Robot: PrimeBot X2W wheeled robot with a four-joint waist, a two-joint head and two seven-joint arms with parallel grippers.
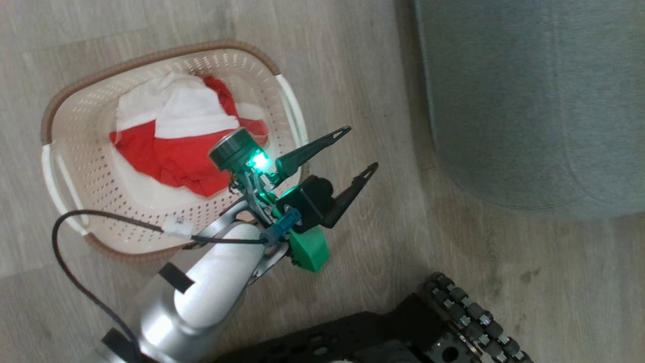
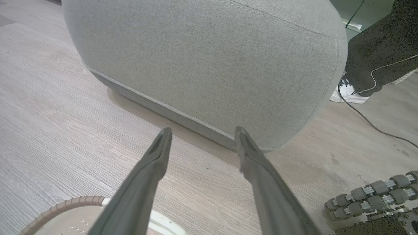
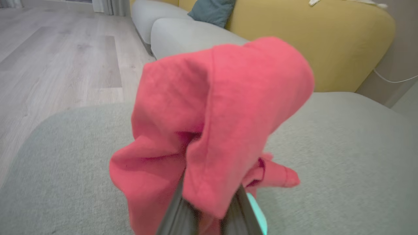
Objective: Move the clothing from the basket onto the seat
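A: How does the left gripper (image 1: 361, 147) stand?
B: Its 2 long dark fingers are spread wide, and nothing is between them. It hangs above the wooden floor (image 1: 352, 55). The basket (image 1: 75, 151) is just behind it, partly under its wrist. The seat (image 1: 529, 101) is ahead of its fingertips, near but apart from them.

A: What lies in the basket?
B: The clothing (image 1: 176, 141), behind the left gripper. It is a crumpled heap of thin cloth. It is bright red in the part nearer the wrist and white in the part farther from it, with 1 red fold at the far side. It covers much of the basket's floor. The basket itself is cream with many small holes, a brown rim and 2 white handles.

A: And the right gripper (image 3: 209, 215)?
B: It is closed on a red garment (image 3: 222, 114). The cloth is plain, soft and a little blurred. It drapes over both fingers, so their tips are hidden. 1 big fold rises ahead of the fingers like a hood, and 1 small end sticks out to their right.

A: Where is this garment relative to the seat?
B: The grey-green cushion spreads beneath and beyond the right gripper. Whether the cloth touches it, I cannot tell.

A: Anything more?
B: Past the seat's corner, to the right of the left gripper's fingers, a person's white shoe (image 2: 347, 93) stands on the floor. Far ahead of the right gripper is a yellow backrest (image 3: 326, 42).
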